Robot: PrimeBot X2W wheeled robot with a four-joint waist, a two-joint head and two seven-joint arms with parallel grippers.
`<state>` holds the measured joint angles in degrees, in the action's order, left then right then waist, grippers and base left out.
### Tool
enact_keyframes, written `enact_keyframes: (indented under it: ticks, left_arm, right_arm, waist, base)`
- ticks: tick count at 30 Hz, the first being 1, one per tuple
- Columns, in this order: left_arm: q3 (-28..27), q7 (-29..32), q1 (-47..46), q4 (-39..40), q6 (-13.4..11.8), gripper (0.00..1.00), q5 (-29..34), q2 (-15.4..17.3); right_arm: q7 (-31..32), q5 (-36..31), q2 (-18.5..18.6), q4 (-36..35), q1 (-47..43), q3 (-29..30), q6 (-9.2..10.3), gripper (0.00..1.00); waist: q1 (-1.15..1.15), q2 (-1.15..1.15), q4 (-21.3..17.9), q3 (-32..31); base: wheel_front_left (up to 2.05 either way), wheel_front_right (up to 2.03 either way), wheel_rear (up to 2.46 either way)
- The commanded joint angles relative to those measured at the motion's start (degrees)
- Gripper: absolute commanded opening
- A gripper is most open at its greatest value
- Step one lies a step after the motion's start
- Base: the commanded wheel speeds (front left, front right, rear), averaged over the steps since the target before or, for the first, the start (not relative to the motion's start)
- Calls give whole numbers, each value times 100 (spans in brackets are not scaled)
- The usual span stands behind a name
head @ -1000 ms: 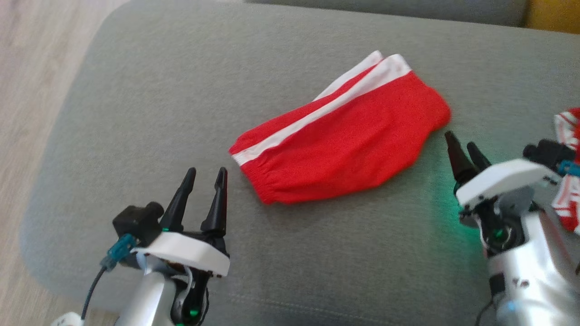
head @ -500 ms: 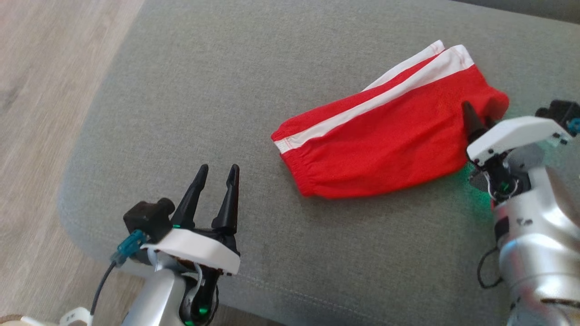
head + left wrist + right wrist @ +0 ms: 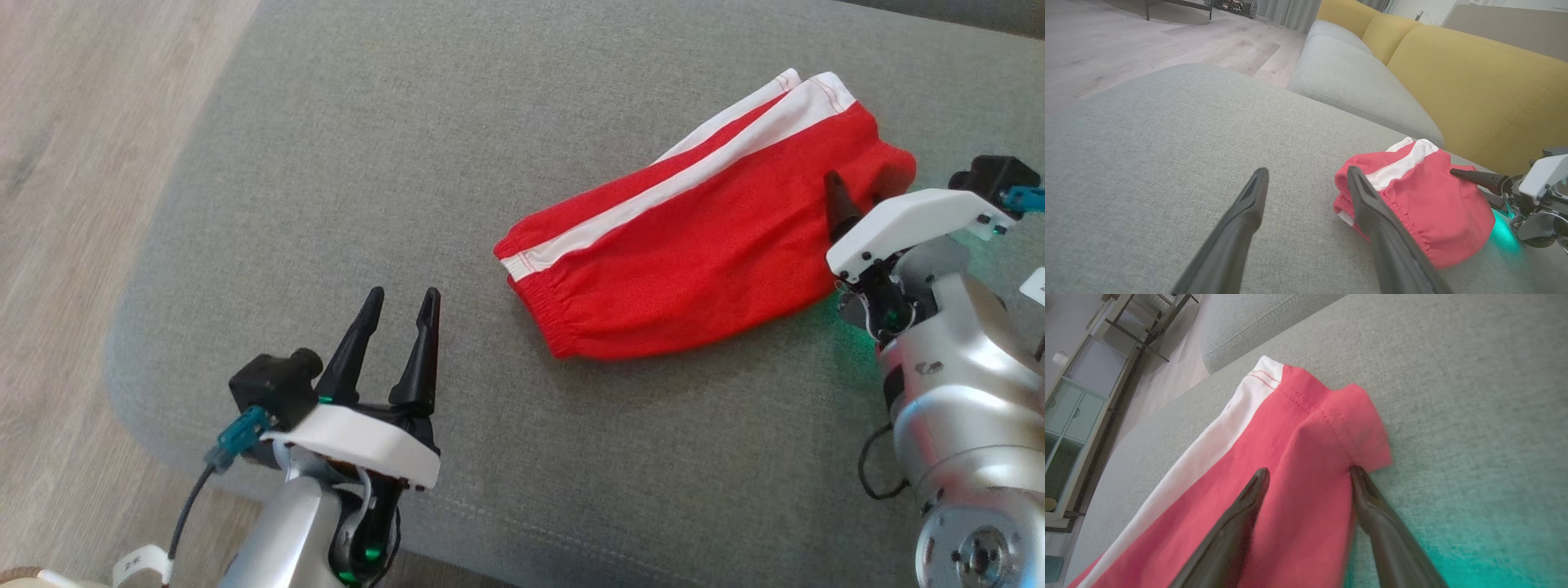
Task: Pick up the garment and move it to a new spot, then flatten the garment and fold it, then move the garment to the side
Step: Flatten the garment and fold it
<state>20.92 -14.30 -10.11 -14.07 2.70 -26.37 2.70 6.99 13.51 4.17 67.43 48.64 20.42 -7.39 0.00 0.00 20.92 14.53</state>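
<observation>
- The garment (image 3: 694, 261), red shorts with a white side stripe, lies folded flat on the grey seat cushion (image 3: 392, 163), right of its middle.
- Its long axis runs slantwise: the gathered waistband end points toward the cushion's front edge, and the hemmed leg ends point toward the yellow backrest (image 3: 1474, 94).
- A wide bare stretch of cushion lies to its left, up to the rounded edge and the wooden floor (image 3: 73, 180).
- The right gripper (image 3: 1308, 470) stands spread wide at the hem corner, one finger over the red cloth and the other at its edge, gripping nothing.
- Whether those tips press the cloth is hard to make out; from the head view its white housing hides one finger.
- The left gripper (image 3: 403, 294) is open and empty near the front edge, apart from the waistband.
</observation>
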Motion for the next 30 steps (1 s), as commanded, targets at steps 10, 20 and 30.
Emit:
enact_keyframes:
  ticks: [10,20,30]
  left_arm:
    - [-140,-70,-224,171,-17,100,-26,18]
    - [-217,-70,-224,167,-32,100,-46,18]
    - [-322,-70,-169,192,-32,100,-3,18]
  right_arm:
    - [297,-496,-128,497,314,54,-10,64]
    - [113,-530,-129,585,505,-282,-10,0]
    - [-614,-467,-85,272,291,-359,-10,0]
  waist:
    - [0,0,-43,-41]
    - [0,0,-101,-66]
    - [0,0,-380,-188]
  base:
    - [0,0,0]
    - [0,0,0]
    - [0,0,0]
